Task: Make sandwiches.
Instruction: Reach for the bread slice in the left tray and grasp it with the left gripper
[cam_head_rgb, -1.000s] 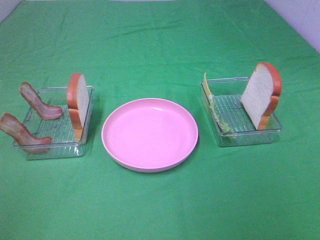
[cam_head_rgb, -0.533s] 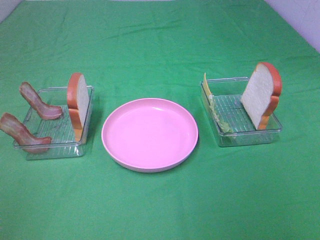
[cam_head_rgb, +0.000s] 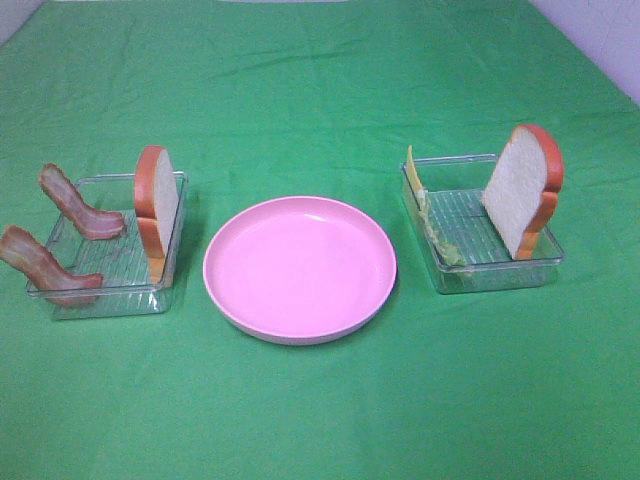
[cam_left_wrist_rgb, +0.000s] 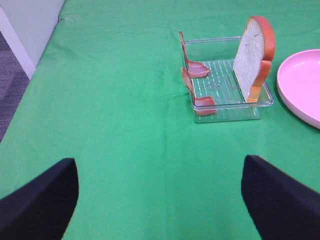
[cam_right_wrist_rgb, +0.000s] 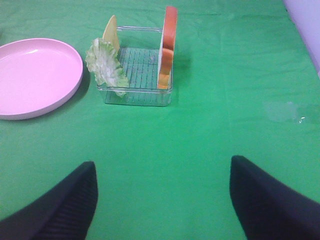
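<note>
No sandwiches are assembled; the parts stand in two clear trays. The left tray holds an upright bread slice and two bacon strips. In the left wrist view the same bread slice and bacon lie well ahead of my open left gripper. The right tray holds a leaning bread slice, lettuce and yellow cheese. Bread, lettuce and cheese sit ahead of my open right gripper. Neither gripper shows in the exterior high view.
A pink round plate lies between the trays on the green cloth. The table's left edge drops to the floor in the left wrist view. A pale wall borders the far right corner.
</note>
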